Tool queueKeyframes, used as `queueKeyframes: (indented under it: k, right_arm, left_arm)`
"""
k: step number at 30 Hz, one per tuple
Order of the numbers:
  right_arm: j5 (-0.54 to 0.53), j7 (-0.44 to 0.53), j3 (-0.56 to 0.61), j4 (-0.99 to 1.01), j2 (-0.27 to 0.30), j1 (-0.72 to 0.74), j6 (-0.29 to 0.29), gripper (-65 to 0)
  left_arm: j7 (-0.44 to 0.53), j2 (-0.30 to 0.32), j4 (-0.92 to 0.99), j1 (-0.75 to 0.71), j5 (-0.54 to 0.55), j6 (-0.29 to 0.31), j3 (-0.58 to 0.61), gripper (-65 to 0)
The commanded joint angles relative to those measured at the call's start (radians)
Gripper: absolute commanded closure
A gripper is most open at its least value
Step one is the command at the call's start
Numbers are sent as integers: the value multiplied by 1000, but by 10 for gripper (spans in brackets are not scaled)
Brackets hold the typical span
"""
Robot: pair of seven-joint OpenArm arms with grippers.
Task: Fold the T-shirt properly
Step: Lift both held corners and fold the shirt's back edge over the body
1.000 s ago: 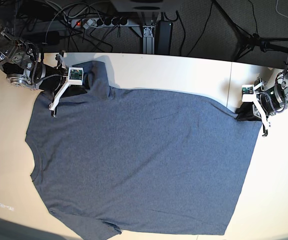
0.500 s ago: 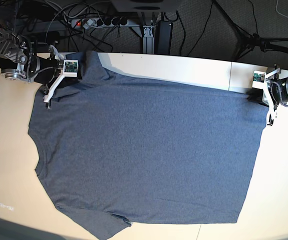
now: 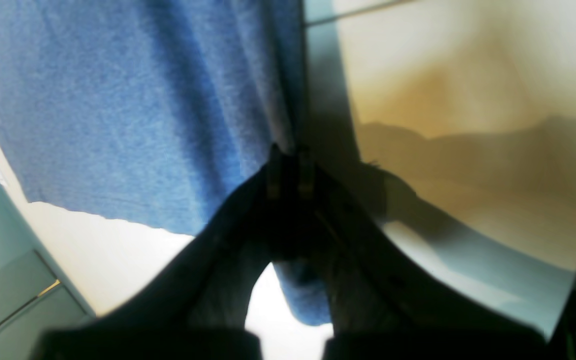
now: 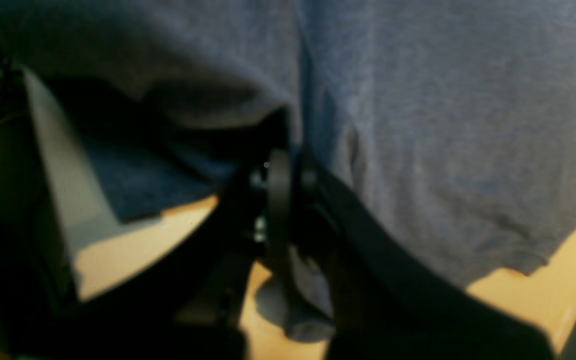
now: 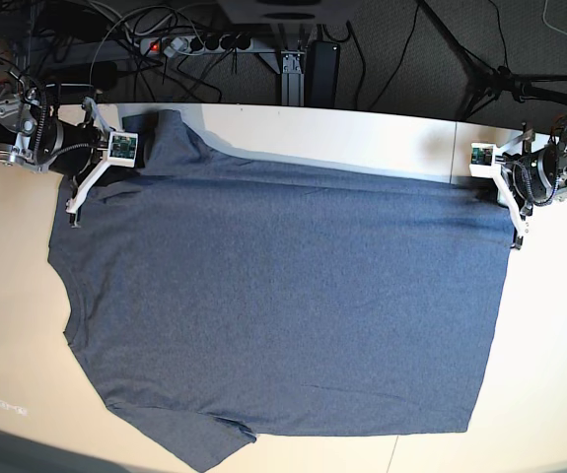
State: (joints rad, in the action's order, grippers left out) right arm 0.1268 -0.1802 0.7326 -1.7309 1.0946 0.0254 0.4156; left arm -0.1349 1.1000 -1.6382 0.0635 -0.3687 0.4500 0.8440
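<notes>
The blue-grey T-shirt lies spread on the pale table with its far edge lifted, plain side up; no lettering shows. In the base view my right gripper is at the shirt's far left corner by the sleeve, and my left gripper is at its far right corner. In the left wrist view the left gripper is shut on the shirt's edge. In the right wrist view the right gripper is shut on the shirt's cloth.
A power strip and cables lie on the dark floor behind the table. A black stand leg is at the back right. The table's far edge runs just behind both grippers.
Both grippers have lifted the shirt's far edge higher. The shirt has been drawn flatter and its far edge is straighter.
</notes>
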Motion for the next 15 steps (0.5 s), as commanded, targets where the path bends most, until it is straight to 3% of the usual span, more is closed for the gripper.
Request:
queueKeyframes:
  k: [1, 3, 8, 15]
  right_arm:
    - [2, -8, -25, -13, 27, 11, 18, 0]
    - [-22, -8, -44, -18, 27, 13, 18, 0]
    - [-41, -11, -85, -52, 27, 13, 31, 0]
    - [-41, -26, -122, -56, 24, 54, 47, 0]
  left_arm:
    - [-23, 31, -6, 14, -8, -19, -26, 0]
    - [-18, 31, -6, 14, 15, -5, -60, 0]
    - [45, 31, -6, 14, 103, 120, -184, 0]
    - [45, 30, -6, 14, 205, 124, -296, 0]
